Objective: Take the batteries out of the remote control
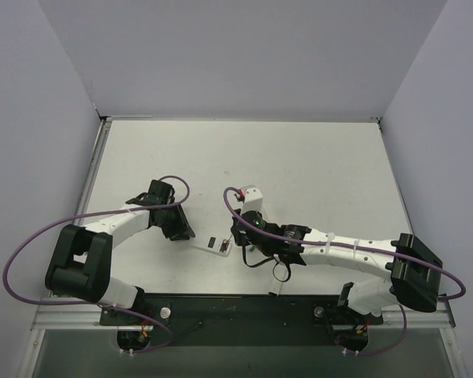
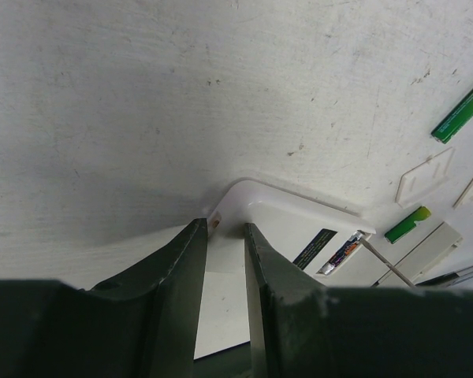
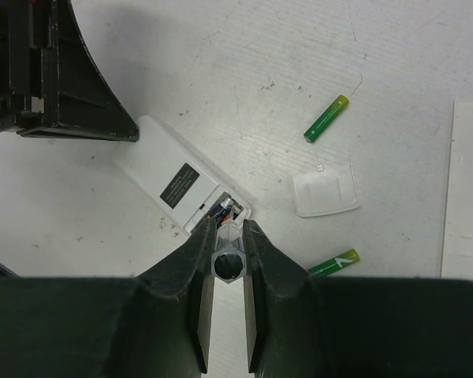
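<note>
A white remote (image 3: pixel 169 177) lies face down on a pale bench (image 3: pixel 221 63), its battery compartment open. The left gripper (image 2: pixel 223 232) clamps the remote's closed end between narrow jaws. The right gripper (image 3: pixel 229 228), nearly closed, pinches a long thin tool and hangs at the remote's open end. A dark battery (image 3: pixel 225 209) lies inside the compartment. One green battery (image 3: pixel 326 118) lies on the bench well apart from the remote, beyond its open end. A second green battery (image 3: pixel 335 262) lies nearer, beside the right gripper. A flat white cover (image 3: pixel 325 191) lies between the two green batteries.
</note>
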Controlling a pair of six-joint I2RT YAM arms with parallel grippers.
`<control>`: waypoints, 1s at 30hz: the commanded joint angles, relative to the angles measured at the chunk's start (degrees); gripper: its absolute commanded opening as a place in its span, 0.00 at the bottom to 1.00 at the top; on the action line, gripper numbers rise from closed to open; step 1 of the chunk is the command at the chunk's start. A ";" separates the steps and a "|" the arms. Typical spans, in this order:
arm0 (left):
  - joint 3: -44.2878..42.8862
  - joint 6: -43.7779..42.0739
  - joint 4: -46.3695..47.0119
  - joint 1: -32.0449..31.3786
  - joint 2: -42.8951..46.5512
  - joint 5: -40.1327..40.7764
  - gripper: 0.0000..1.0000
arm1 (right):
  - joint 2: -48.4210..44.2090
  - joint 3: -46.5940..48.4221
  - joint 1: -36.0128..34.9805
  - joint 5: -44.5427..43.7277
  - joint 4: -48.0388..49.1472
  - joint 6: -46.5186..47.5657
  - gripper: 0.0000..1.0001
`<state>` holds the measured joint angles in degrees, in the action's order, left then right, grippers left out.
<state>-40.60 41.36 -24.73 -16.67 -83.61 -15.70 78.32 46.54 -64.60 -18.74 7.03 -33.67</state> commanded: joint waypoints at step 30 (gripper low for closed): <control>3.42 2.23 1.44 -1.44 2.05 -1.26 0.34 | 8.25 11.29 -3.52 -5.43 -13.53 -2.98 0.00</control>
<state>-38.30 43.35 -22.92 -17.17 -81.76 -15.97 85.32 55.64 -67.22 -21.19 -3.16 -36.64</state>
